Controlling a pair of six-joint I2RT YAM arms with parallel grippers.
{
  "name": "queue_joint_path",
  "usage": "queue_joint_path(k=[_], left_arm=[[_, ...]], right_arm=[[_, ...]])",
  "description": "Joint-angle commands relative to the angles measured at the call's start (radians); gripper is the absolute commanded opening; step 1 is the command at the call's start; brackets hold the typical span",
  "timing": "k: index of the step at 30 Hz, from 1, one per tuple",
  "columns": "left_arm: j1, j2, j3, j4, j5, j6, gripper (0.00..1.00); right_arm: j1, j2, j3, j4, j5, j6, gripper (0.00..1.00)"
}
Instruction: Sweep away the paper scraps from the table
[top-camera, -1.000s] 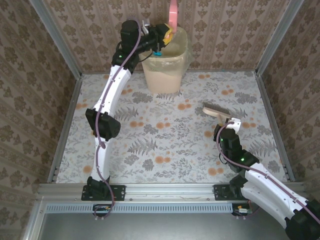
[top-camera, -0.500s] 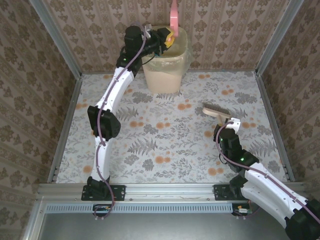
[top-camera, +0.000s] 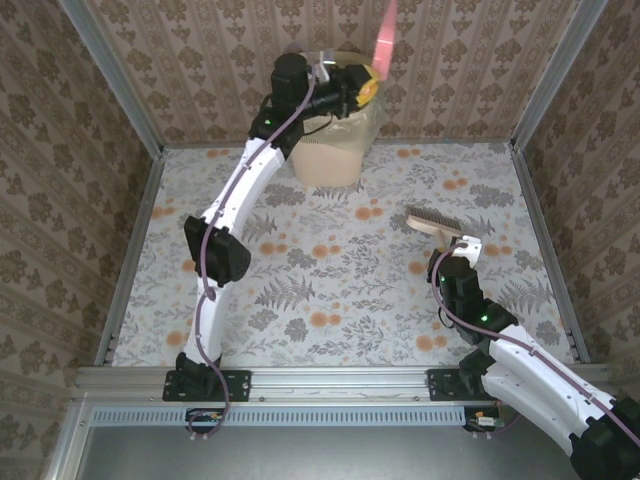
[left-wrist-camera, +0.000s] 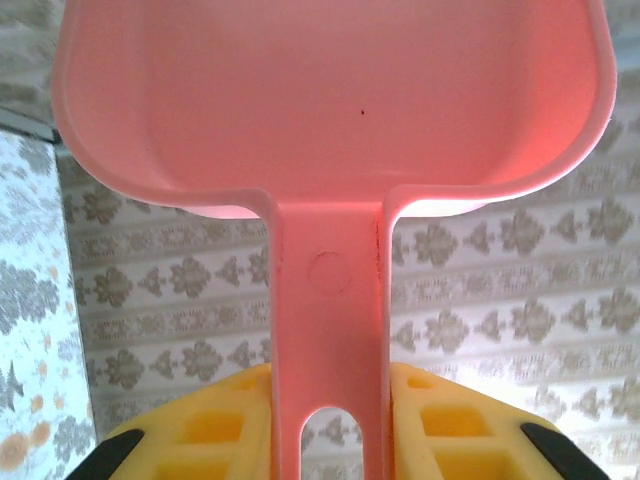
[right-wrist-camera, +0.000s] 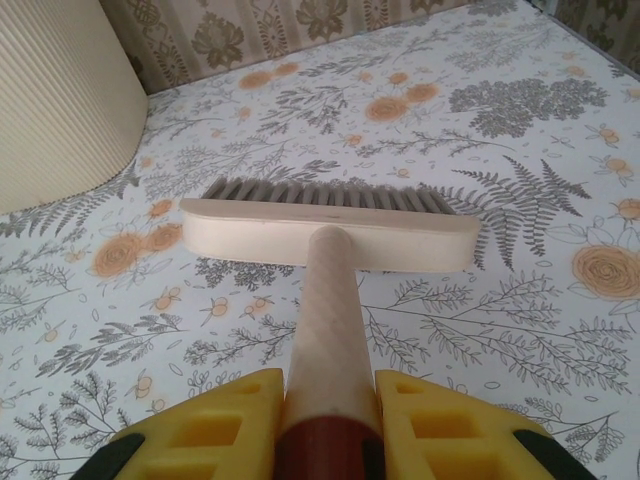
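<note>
Dustpan (left-wrist-camera: 330, 100) clamped in left claw (left-wrist-camera: 328, 400) above bin (top-camera: 328, 160); brush (right-wrist-camera: 330, 225) clamped in right claw (right-wrist-camera: 330, 410), head above table (right-wrist-camera: 520, 290).

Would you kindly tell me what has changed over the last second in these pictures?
The left hand, gripping the pink plastic dustpan, swung rightward across the ribbed beige bin, the dustpan now leaning right. The right hand kept holding the wooden brush above the flower-print table, unmoved.
</note>
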Motion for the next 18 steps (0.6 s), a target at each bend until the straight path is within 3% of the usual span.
queue_joint_path(k=[1, 8, 12, 18], left_arm=[[-0.057, -0.112, 0.053, -0.125, 0.058, 0.191, 0.0], [-0.219, -0.253, -0.045, -0.425, -0.02, 0.6, 0.0], [-0.337, -0.357, -0.167, -0.56, -0.197, 0.83, 0.0], [-0.493, -0.563, -0.518, -0.552, -0.476, 1.042, 0.0]], right_arm=[[-0.003, -0.012, 0.057, -0.023, 0.092, 0.038, 0.0], [-0.003, -0.075, 0.05, -0.087, 0.201, 0.106, 0.0], [-0.004, -0.111, 0.051, -0.12, 0.244, 0.13, 0.0], [-0.005, -0.143, 0.04, -0.143, 0.279, 0.152, 0.0]])
